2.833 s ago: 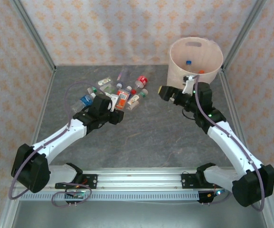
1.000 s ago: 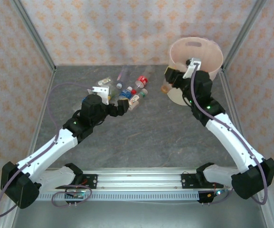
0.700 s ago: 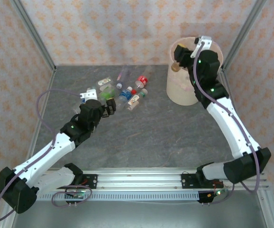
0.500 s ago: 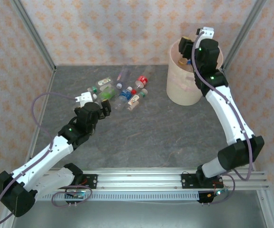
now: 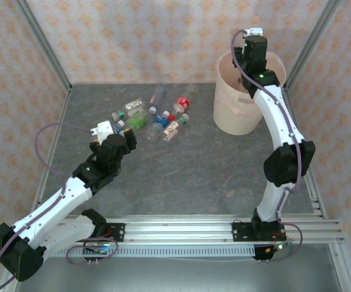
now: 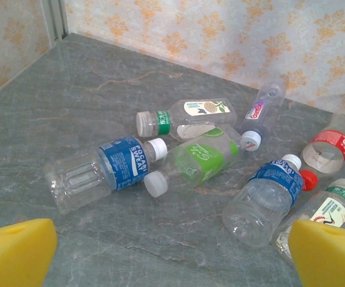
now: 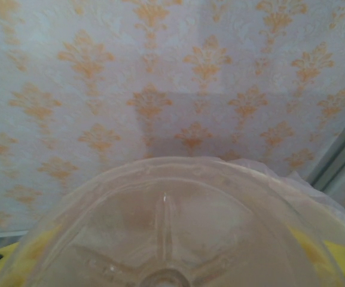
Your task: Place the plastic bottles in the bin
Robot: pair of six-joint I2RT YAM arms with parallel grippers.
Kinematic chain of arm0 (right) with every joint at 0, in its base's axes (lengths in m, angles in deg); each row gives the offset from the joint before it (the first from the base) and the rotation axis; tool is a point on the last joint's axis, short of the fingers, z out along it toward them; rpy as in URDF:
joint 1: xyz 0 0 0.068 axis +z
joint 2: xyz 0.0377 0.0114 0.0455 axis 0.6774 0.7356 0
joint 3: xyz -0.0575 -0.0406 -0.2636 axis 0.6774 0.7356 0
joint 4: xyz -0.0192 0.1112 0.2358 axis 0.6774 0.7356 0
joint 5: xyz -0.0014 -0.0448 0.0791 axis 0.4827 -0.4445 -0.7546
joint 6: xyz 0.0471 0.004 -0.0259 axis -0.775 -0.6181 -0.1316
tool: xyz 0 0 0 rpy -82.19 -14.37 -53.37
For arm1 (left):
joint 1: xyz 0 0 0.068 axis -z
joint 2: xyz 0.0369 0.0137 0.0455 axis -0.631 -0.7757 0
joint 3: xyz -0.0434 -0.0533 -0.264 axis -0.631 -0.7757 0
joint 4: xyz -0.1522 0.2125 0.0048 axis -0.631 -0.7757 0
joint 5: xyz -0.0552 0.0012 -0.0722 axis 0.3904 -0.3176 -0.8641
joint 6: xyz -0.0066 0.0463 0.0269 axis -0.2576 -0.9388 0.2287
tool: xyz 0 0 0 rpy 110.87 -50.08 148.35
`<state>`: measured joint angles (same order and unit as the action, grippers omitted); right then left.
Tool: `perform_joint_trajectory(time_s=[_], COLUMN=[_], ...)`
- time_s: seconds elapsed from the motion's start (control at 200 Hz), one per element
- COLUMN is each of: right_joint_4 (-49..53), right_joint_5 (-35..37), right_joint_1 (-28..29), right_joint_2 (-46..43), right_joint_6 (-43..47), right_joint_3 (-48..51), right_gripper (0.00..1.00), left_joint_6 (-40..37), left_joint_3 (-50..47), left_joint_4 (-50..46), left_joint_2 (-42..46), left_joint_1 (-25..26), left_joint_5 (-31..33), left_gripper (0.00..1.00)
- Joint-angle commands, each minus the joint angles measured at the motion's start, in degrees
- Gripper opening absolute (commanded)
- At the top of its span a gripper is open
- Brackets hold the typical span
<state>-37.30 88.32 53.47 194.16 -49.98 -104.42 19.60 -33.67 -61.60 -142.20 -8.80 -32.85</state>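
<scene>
L tool point(image 6: 172, 251) wide, empty | R tool point(image 7: 169, 266) holds 1 btl point(image 7: 166, 215) | 7 btls point(image 6: 202, 158) on table point(image 6: 70, 107) | 1 bin point(image 5: 236, 115)

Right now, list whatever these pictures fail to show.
Bin contents: top view, right arm covers much of the opening.
Held clear bottle: right wrist view, base toward the lens, cap and label hidden.
White-labelled bottle: left wrist view, partly behind a yellow finger.
Bottle labels: top view, too small.
</scene>
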Motion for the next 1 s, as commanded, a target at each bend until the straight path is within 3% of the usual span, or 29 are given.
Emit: perform_joint_trajectory(time_s=[0.0, 0.135, 0.2, 0.215, 0.415, 0.651, 0.806, 0.996], right_joint_4=[0.7, -1.5, 1.2, 1.9, 7.6, 10.5, 9.2, 7.2], right_joint_5=[8.7, 10.4, 7.4, 6.9, -0.5, -2.7, -8.2, -16.5], right_joint_1=[-0.2, -0.3, -0.5, -0.5, -0.7, -0.6, -0.6, -0.5], right_joint_2=[2.9, 4.8, 5.1, 5.1, 2.7, -0.4, -6.0, -14.4], right_joint_6=[4.1, 6.8, 6.8, 6.3, 1.0, -2.8, -7.2, -12.9], right_joint_3=[-4.5, -3.5, -4.4, -4.7, -6.6, -5.3, 0.5, 9.8], right_gripper=[0.25, 0.56, 0.95, 1.00, 0.99, 0.99, 0.99, 0.99], left_joint_6=[2.2, 2.8, 2.8, 2.9, 4.7, 7.1, 7.2, 3.4], left_joint_3=[-0.8, -1.1, -1.1, -1.1, -1.8, -2.1, 0.6, 6.6], left_joint_4=[-1.7, -2.3, -2.7, -2.8, -3.9, -4.7, -8.2, -11.7], left_joint_2=[0.8, 1.0, 1.1, 1.1, 1.5, 1.0, -2.9, -10.6], left_joint_1=[-0.5, -0.7, -0.8, -0.9, -1.8, -7.5, -12.3, -13.8], left_joint_5=[3.4, 4.6, 4.7, 4.7, 5.2, -1.8, -7.7, -10.6], left_gripper=[1.00, 1.00, 1.00, 1.00, 1.00, 1.00, 1.00, 1.00])
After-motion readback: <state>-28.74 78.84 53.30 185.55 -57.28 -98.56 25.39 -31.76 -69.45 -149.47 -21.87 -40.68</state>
